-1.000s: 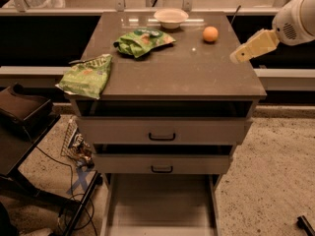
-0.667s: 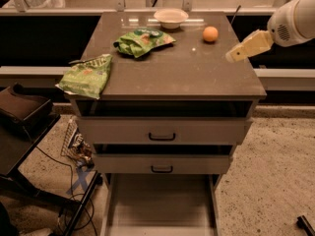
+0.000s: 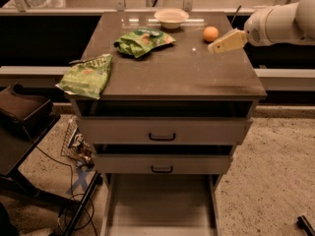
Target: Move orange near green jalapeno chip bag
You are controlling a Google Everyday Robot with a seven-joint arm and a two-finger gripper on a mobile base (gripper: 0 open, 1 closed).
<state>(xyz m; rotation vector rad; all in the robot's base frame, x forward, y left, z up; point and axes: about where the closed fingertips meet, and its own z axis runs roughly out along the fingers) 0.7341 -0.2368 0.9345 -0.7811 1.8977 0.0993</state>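
the orange (image 3: 210, 33) is plain bright orange, bowl (image 3: 171, 17) off-white, middle chip bag (image 3: 143, 41) deep green with pale print, left chip bag (image 3: 87, 74) lighter green; cream-yellow gripper (image 3: 212, 48) on a white arm (image 3: 283, 23) hangs just right of the orange over the brown tabletop (image 3: 172, 73)
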